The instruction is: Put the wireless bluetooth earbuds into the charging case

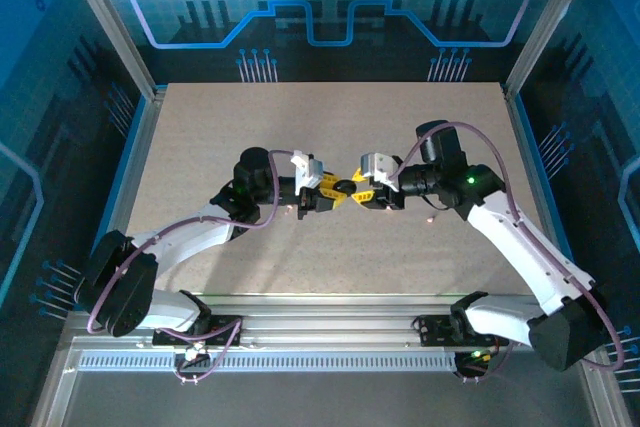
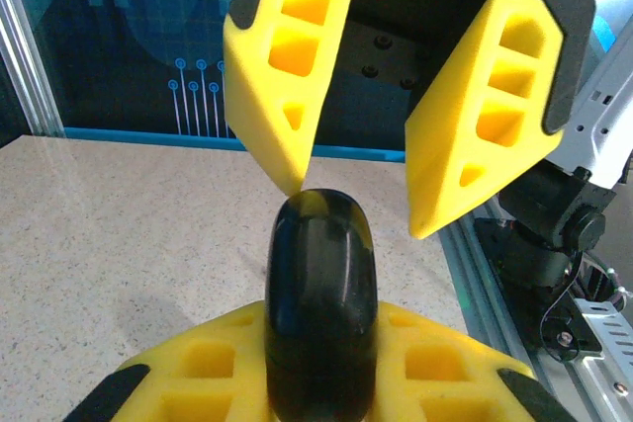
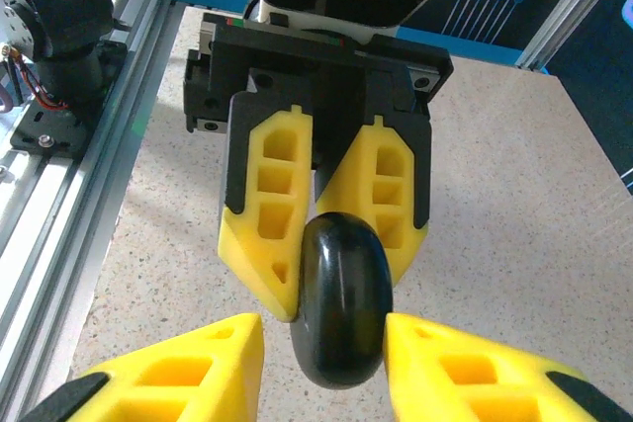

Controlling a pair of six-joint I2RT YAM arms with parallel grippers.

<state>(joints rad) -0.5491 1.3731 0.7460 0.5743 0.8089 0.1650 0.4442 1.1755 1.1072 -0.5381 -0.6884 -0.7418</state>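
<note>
Over the surface (image 1: 300, 127), your left end effector (image 1: 333, 195) clamps a glossy black case (image 3: 341, 308), contents hidden, while your right end effector (image 1: 358, 190) straddles it, jaws parted.

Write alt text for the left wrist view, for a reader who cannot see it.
The left hand grips a glossy black oval case between its yellow fingers. The right hand, open, faces it, straddling the case, one fingertip touching it. A speckled beige table lies behind.

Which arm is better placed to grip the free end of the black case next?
Right, probably. The right gripper is open with a finger on each side of the black case; the left gripper is shut on it.
</note>
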